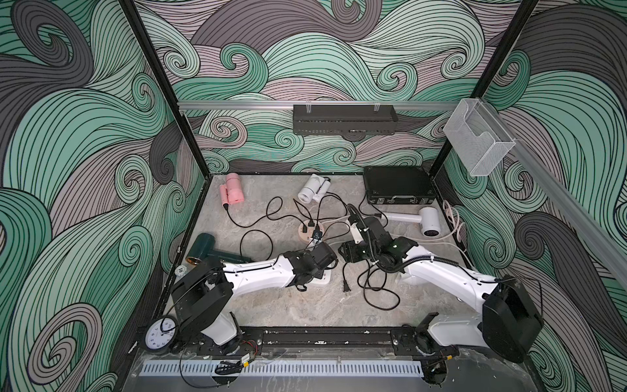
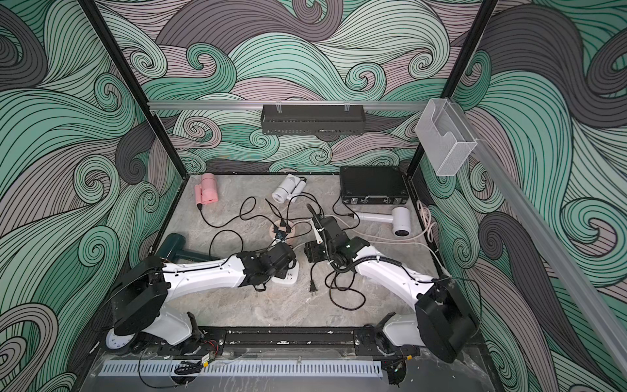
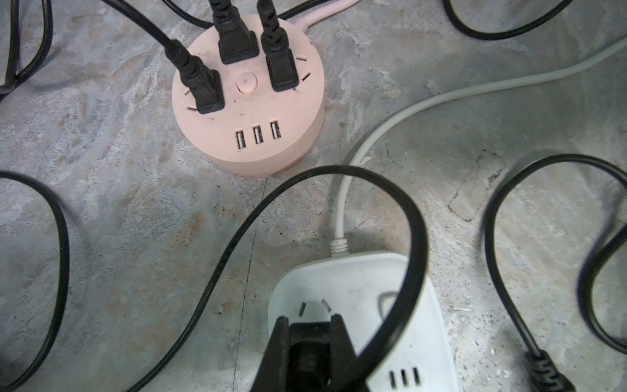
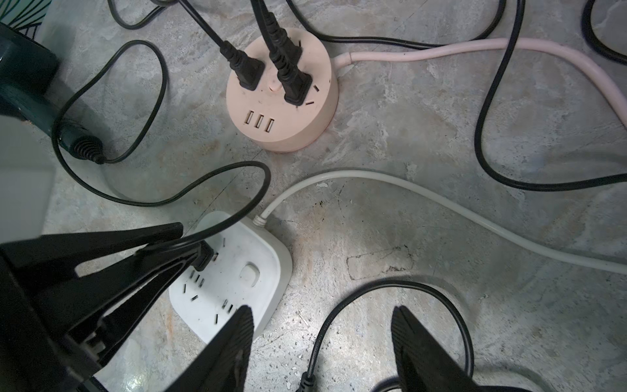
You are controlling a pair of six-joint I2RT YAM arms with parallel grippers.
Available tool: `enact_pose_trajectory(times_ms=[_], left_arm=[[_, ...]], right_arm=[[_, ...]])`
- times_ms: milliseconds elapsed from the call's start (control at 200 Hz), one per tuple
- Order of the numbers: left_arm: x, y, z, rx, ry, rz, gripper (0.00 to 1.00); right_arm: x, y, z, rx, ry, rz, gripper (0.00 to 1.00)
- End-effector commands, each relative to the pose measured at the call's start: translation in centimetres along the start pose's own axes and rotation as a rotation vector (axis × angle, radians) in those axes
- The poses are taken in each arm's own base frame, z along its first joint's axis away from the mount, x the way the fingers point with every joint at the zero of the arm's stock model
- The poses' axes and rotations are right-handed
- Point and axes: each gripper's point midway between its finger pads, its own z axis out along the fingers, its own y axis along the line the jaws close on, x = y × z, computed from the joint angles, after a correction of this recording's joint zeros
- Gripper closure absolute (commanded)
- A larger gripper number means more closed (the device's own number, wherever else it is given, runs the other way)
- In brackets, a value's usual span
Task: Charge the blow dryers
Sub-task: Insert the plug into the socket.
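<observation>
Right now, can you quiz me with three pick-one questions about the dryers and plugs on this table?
1. Where does the pink blow dryer lie?
A) far corner, left arm's side
B) the middle
C) the near edge
2. How many black plugs sit in the round peach hub?
A) one
B) three
C) five
3. The left gripper is:
A) open
B) shut on a cord plug
C) shut on a dryer

1 A: both top views show it by the far wall.
2 B: three stand in the hub's top.
3 B: its jaws pinch the plug at the white hub.
</observation>
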Motion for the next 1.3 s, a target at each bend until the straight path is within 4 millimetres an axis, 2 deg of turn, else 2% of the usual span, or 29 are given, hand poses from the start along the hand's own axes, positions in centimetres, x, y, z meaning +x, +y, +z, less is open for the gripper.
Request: enact_pose_trajectory(times_ms=[0,320,540,615,720,750,921,1131,1291], left_arm=[[6.4,1.1,1.0,-0.042,0.234,0.116,1.0],[9.1,2.3,0.9,-0.138,0.252,0.168,1.0],[10.3,1.6,1.4,-0.13,0.304,0.163,1.0],[11.0,1.6,1.9,-0.132,0.332,0.152,1.0],[11.7,2.5,2.2,-0.15,0.352,0.094,1.0],[11.8,2.6,2.3,-0.149,0.356,0.072,1.0],[10.6,4.8,2.4,-0.209,0.39,-0.117,1.0],[8.1,4.5,2.2,-0.285,0.383,-0.23,1.0],[7.1,3.6,2.2,-0.228,0.348,-0.24,1.0]], right_arm=[[-0.4,-0.1,0.1,0.016,-0.003,-0.007,0.34],[-1.0,0.1,-0.1,0.019,-0.007,-0.034,0.34],[-1.4,0.2,0.0,0.014,-0.01,-0.044,0.34],[-1.6,0.4,-0.1,0.01,-0.008,-0.046,0.34],[-2.0,0.6,-0.7,0.001,-0.023,-0.052,0.34],[-1.5,0.5,-0.9,0.011,-0.003,-0.054,0.34],[-0.9,0.8,-2.1,-0.004,0.026,-0.064,0.34],[2.1,0.4,-3.1,0.019,0.107,-0.032,0.34],[5.5,1.0,-3.1,0.026,0.178,-0.017,0.35]])
